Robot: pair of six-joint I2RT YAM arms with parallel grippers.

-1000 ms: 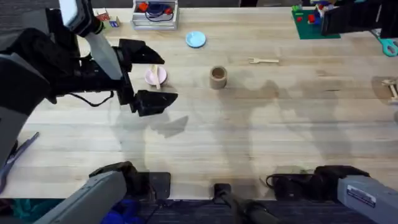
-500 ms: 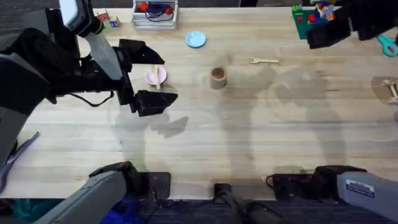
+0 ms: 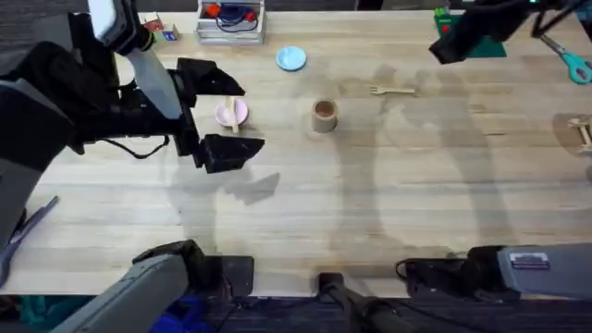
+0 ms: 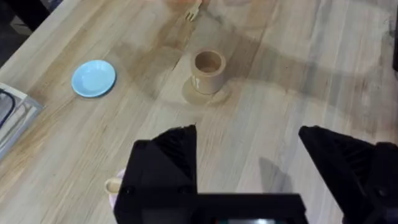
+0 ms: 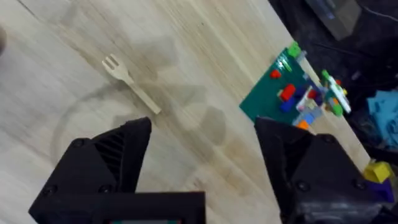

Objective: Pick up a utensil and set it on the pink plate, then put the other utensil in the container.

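The spoon [image 3: 230, 108] lies across the pink plate [image 3: 238, 115] at the left of the table. My left gripper [image 3: 244, 117] hangs open over them, one finger on each side; in its wrist view [image 4: 249, 155] the spoon's end [image 4: 113, 185] peeks out beside a finger. The brown container [image 3: 324, 115] [image 4: 207, 68] stands upright right of the plate. Farther right and back lies the wooden fork [image 3: 392, 90] [image 5: 129, 83], flat on the wood. My right gripper [image 3: 446, 48] [image 5: 202, 162] hovers open and empty, raised beyond the fork at the back right.
A light-blue plate [image 3: 290, 58] [image 4: 93, 78] sits behind the container. A clear box [image 3: 231, 20] stands at the back. A green baseplate with bricks [image 3: 472, 42] [image 5: 292, 93] lies by the right gripper. Teal scissors [image 3: 578, 67] and wooden pieces [image 3: 583, 129] lie at the right edge.
The right arm has swung left along the back of the table, closer to the fork. The left arm, plate and spoon have not moved.
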